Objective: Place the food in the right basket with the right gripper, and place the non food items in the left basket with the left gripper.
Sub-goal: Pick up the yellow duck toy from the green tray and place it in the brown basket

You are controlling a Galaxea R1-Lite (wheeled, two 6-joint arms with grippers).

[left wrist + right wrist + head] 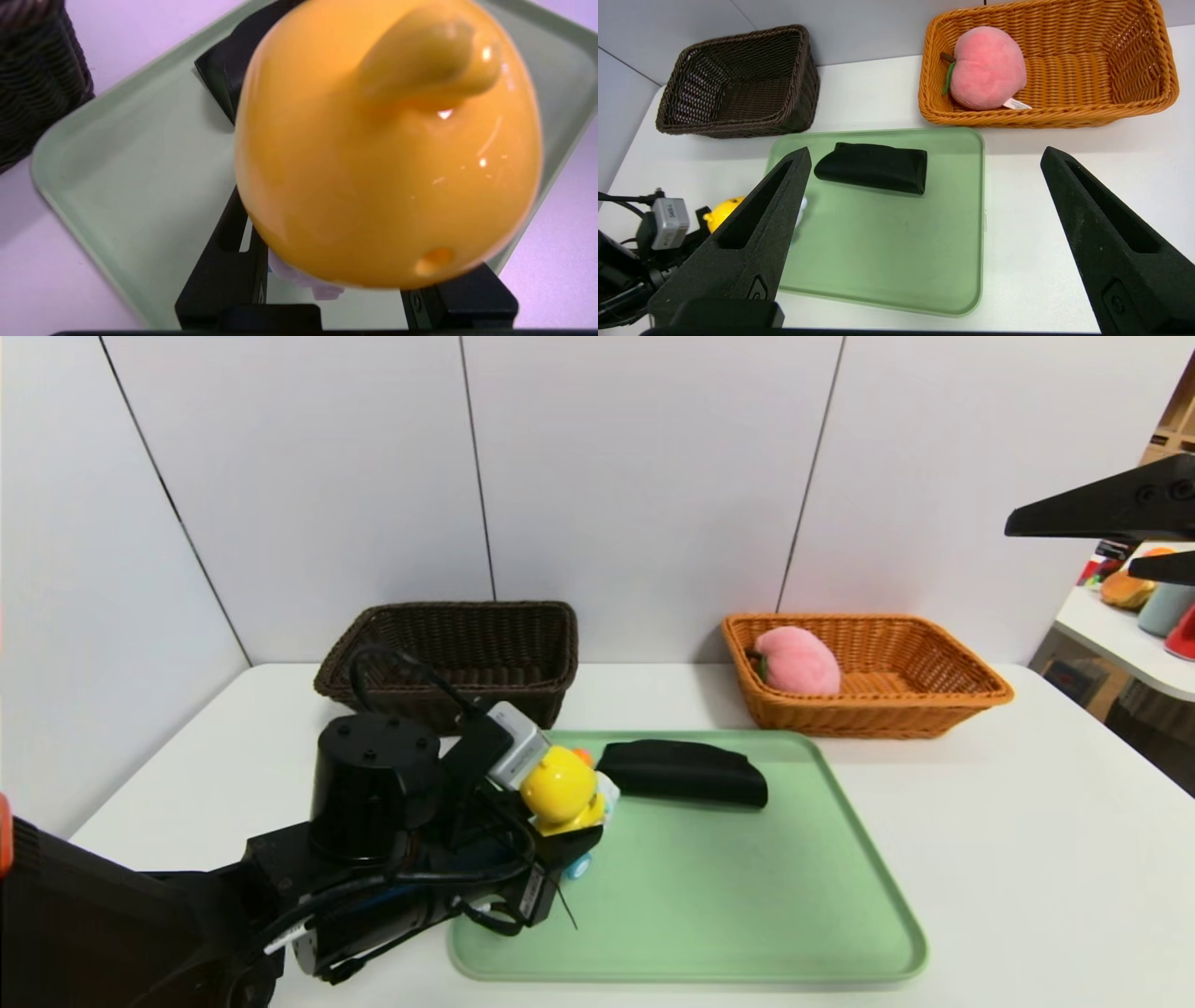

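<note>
My left gripper (569, 831) is shut on the yellow duck toy (558, 791) at the left edge of the green tray (747, 915). In the left wrist view the duck (387, 154) fills the space between the black fingers (224, 261). Whether its wheels touch the tray is unclear. The black pouch (686, 772) lies flat at the tray's far side. The pink peach (798, 661) rests in the orange-tan right basket (934, 705). The dark brown left basket (448, 616) stands behind the left arm. My right gripper (1069, 549) hangs high at the right, open and holding nothing (924, 154).
Both baskets stand against the white wall panels at the table's back. A side table (1148, 607) with colourful items stands beyond the table's right edge. The left arm's wrist and cables cover the table's front left.
</note>
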